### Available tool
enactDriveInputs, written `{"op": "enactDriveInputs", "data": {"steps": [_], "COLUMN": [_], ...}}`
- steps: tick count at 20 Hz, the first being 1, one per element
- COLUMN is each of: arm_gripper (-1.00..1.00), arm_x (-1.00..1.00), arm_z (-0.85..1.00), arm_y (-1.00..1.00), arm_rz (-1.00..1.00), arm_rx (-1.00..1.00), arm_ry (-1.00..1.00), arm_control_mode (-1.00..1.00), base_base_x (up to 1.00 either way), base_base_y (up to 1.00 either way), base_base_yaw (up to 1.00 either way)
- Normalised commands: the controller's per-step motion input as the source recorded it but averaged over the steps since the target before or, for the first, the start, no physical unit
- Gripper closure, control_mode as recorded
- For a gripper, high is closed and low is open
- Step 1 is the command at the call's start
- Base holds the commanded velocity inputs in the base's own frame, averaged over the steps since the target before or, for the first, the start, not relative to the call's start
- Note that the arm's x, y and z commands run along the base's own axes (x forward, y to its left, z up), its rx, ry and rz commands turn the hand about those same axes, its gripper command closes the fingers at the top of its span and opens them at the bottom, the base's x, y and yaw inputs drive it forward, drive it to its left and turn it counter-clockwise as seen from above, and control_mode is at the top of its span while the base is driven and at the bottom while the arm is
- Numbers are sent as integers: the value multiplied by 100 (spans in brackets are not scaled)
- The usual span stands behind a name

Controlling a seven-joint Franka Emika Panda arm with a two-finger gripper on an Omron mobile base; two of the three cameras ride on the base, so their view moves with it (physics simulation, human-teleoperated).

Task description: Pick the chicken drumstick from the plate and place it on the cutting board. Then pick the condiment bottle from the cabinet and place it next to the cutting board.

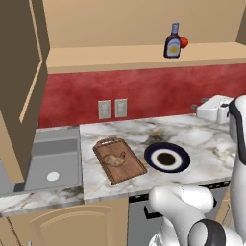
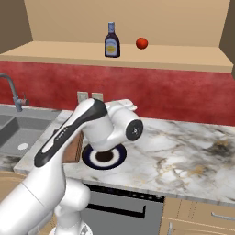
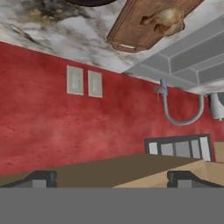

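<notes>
The chicken drumstick (image 1: pixel 115 158) lies on the cutting board (image 1: pixel 126 169), left of the plate (image 1: pixel 153 154), which holds nothing. In the hand view, which is rolled upside down, the drumstick (image 3: pixel 164 19) and board (image 3: pixel 131 30) sit at the top and the plate's rim (image 3: pixel 89 1) just shows. The condiment bottle (image 1: pixel 173 42) (image 2: pixel 111 41) stands upright on the cabinet (image 1: pixel 120 57) shelf. My gripper (image 3: pixel 112 179) is open with nothing between its fingertips (image 3: pixel 41 178). It faces the red wall below the shelf, with the shelf's tan underside (image 3: pixel 131 168) close ahead. My arm hides part of the plate (image 2: pixel 120 155) in the right base view.
A small red fruit (image 2: pixel 142 43) sits right of the bottle on the shelf. The cabinet's brown door (image 1: pixel 19 86) hangs open at the left. A sink (image 1: pixel 48 163) with a faucet (image 3: pixel 168 105) lies left of the board. Wall outlets (image 1: pixel 113 109) stand at the back.
</notes>
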Motion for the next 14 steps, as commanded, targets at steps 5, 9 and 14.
{"op": "enactDriveInputs", "data": {"steps": [5, 9, 14], "arm_gripper": [-100, -100, -100], "arm_x": [0, 0, 0], "arm_z": [2, 6, 11], "arm_y": [0, 0, 6], "arm_rz": [7, 9, 10], "arm_rx": [0, 0, 0], "arm_ry": [-2, -1, 0], "arm_control_mode": [-100, -100, -100], "base_base_x": [0, 0, 0], "base_base_y": [0, 0, 0], "base_base_yaw": [0, 0, 0]}}
